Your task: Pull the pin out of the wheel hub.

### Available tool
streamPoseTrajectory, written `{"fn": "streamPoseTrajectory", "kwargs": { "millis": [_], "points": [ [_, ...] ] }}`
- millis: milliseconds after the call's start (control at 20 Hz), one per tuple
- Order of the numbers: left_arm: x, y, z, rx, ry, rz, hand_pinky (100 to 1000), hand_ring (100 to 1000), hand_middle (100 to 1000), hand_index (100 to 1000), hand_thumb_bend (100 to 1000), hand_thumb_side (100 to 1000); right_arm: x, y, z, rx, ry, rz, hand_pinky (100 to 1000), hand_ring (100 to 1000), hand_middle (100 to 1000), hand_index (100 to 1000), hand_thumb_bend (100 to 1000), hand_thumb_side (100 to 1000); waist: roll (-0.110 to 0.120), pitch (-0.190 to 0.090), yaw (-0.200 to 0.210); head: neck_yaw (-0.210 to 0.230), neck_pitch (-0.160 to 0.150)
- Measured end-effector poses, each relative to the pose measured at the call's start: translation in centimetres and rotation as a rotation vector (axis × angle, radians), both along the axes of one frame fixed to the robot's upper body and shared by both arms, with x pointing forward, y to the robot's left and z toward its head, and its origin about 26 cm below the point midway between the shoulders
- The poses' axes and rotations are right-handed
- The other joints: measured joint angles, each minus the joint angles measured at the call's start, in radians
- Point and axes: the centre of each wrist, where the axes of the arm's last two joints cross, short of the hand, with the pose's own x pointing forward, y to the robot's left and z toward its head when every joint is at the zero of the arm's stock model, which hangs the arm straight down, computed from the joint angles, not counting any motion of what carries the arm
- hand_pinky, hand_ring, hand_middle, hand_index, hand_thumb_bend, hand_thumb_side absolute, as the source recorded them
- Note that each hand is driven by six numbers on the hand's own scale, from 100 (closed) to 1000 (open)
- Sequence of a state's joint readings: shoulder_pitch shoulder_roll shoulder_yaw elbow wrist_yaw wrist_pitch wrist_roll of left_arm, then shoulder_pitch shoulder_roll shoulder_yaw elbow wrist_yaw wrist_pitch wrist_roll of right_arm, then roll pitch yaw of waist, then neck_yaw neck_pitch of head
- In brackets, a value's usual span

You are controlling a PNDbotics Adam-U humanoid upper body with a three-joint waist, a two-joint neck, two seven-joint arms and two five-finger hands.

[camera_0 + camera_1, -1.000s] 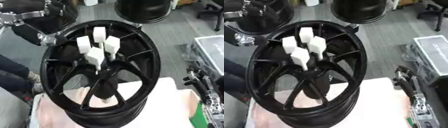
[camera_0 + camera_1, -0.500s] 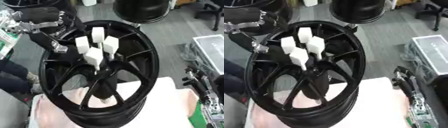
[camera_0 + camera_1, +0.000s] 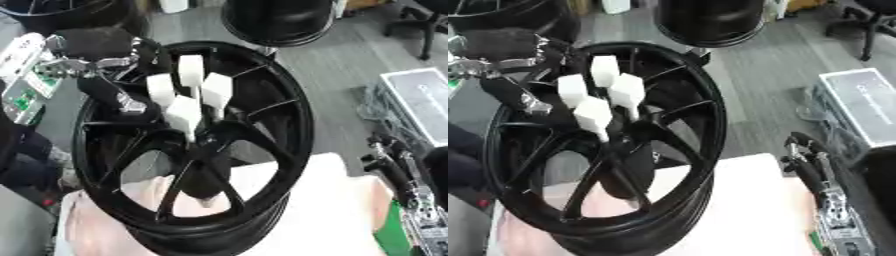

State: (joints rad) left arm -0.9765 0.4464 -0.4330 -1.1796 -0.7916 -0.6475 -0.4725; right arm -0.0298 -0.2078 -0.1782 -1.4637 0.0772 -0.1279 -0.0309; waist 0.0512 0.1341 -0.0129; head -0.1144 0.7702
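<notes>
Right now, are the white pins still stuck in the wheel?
In. The white pins stand up from the middle of the black wheel.

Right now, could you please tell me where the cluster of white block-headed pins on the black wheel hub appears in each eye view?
Left eye view: cluster of white block-headed pins sits upper centre, just left of the middle.
Right eye view: same cluster sits further left, upper left area.
Shared landmark: the black spoked wheel that carries them, lying on a pale cloth.
</notes>
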Motion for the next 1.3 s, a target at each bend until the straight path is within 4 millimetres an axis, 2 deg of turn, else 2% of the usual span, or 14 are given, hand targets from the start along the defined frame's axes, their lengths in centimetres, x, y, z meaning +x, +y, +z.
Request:
{"fn": "streamPoseTrajectory", "kwargs": {
  "millis": [250,350,450,700,900,1100,1300],
  "points": [
    [0.5,0.0,-0.9,0.04,-0.017,0.006,634,463,681,773,316,728,0.0,0.0,0.0,0.0,-0.001,0.001,476,563,760,839,100,644,-0.002,0.0,-0.005,0.0,0.0],
    [0.7,0.2,-1.2,0.046,-0.016,0.011,623,420,599,728,227,688,0.1,0.0,0.0,0.0,-0.001,0.001,476,563,760,840,100,644,-0.002,0.0,-0.005,0.0,-0.001],
    [0.8,0.2,-1.4,0.035,-0.009,0.006,611,375,524,682,100,644,0.1,0.0,0.0,0.0,-0.001,0.002,476,563,760,840,100,644,-0.002,0.0,-0.005,0.0,-0.003],
    [1.0,0.2,-1.7,-0.025,0.044,0.005,588,313,411,603,100,574,0.1,0.0,0.0,0.001,-0.002,0.004,476,563,760,840,100,644,-0.003,0.0,-0.005,0.0,-0.007],
    [1.0,0.2,-1.7,-0.091,0.115,0.016,572,284,381,568,100,543,0.1,0.0,0.0,0.003,-0.002,0.006,476,563,760,840,100,644,-0.005,0.001,-0.005,0.0,-0.007],
    [0.8,0.5,0.8,-0.2,0.175,0.012,575,280,372,561,100,522,0.1,0.0,0.0,0.003,-0.002,0.006,477,563,759,840,100,644,-0.005,0.001,-0.005,0.0,-0.007],
    [-0.1,2.7,4.6,-0.327,0.218,0.0,584,277,372,566,100,496,0.1,0.0,0.0,0.003,-0.001,0.005,477,563,759,840,100,644,-0.003,0.0,0.002,0.0,-0.007]
  ]
}}
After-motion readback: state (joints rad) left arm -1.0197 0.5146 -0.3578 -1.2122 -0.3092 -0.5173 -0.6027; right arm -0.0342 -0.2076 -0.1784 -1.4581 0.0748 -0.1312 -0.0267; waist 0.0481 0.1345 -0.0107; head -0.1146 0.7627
